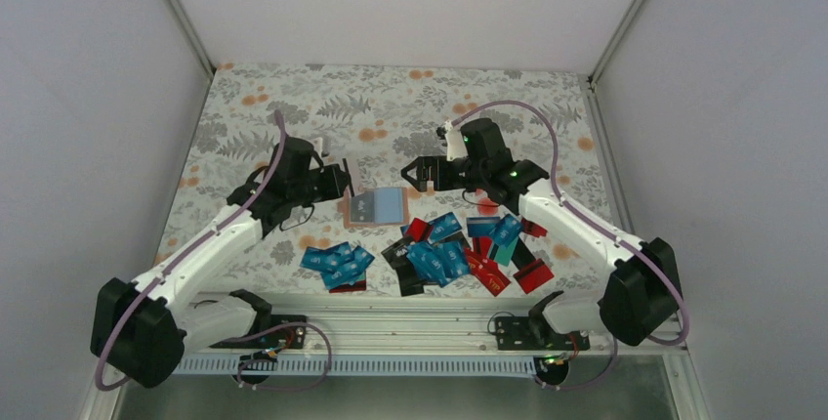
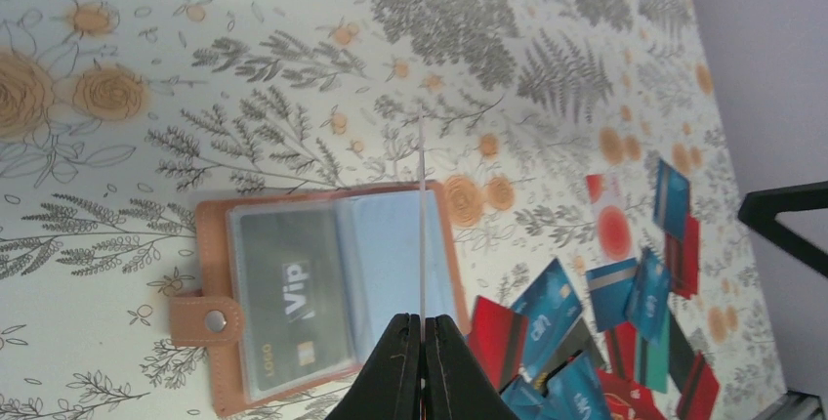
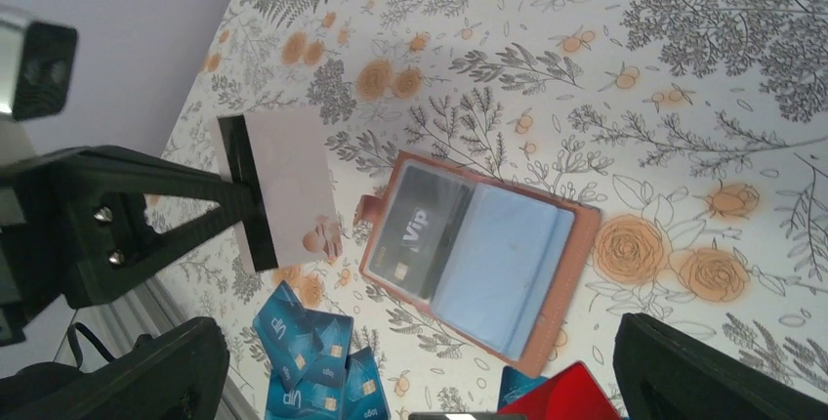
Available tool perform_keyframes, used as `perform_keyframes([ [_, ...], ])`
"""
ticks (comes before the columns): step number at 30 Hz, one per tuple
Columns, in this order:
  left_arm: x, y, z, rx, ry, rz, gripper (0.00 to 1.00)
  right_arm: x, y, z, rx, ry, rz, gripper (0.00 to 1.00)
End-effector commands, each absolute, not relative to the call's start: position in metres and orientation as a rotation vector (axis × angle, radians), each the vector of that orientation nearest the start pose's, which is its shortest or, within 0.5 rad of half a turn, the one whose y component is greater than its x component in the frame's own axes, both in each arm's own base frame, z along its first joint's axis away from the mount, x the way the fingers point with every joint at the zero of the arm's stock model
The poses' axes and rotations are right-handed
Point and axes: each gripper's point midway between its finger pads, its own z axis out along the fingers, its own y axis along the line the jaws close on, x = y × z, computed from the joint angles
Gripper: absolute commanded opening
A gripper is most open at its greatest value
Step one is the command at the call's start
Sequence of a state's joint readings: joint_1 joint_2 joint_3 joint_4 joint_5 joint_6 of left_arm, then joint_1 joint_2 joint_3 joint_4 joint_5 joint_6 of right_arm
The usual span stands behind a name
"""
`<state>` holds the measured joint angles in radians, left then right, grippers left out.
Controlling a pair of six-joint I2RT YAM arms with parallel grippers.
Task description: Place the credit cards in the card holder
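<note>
The card holder (image 1: 376,208) lies open and flat on the flowered table, tan-rimmed with clear sleeves. A black VIP card (image 2: 293,293) sits in its left sleeve. My left gripper (image 2: 422,327) is shut on a pale credit card (image 3: 283,186), held on edge well above the holder's (image 2: 213,264) back-left corner. In the left wrist view that card is only a thin white line (image 2: 421,205). My right gripper (image 1: 417,174) hovers open beside the holder's (image 3: 576,273) right side, its fingers (image 3: 146,381) wide apart and empty. Loose credit cards (image 1: 454,254), blue, red and black, lie in front of the holder.
A second cluster of blue cards (image 1: 337,264) lies front-left of the holder. A red card (image 3: 561,396) sits just under my right gripper. Grey walls close in the table on three sides, and a metal rail (image 1: 410,317) runs along the near edge.
</note>
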<state>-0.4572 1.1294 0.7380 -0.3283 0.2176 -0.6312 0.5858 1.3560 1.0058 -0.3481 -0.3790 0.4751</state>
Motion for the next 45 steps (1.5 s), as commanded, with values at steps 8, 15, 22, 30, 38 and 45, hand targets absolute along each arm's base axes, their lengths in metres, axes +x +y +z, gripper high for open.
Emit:
perform_keyframes([
  [8,0.290,-0.201,0.121,0.076,2.406,-0.987,0.02,0.310,0.296,0.161,-0.439,2.426,1.220,1.00],
  [15,0.291,-0.208,0.104,0.101,2.410,-1.089,0.02,0.314,0.303,0.132,-0.447,2.494,1.261,0.99],
  [22,0.293,-0.206,0.088,0.087,2.432,-1.080,0.02,0.313,0.307,0.107,-0.430,2.555,1.301,0.97],
  [30,0.300,-0.207,0.075,0.048,2.440,-1.085,0.02,0.312,0.305,0.090,-0.420,2.587,1.301,0.97],
  [38,0.302,-0.205,0.064,0.016,2.463,-1.070,0.02,0.309,0.304,0.077,-0.417,2.612,1.305,0.96],
  [45,0.302,-0.200,0.057,-0.009,2.481,-1.036,0.02,0.307,0.303,0.067,-0.412,2.633,1.305,0.96],
])
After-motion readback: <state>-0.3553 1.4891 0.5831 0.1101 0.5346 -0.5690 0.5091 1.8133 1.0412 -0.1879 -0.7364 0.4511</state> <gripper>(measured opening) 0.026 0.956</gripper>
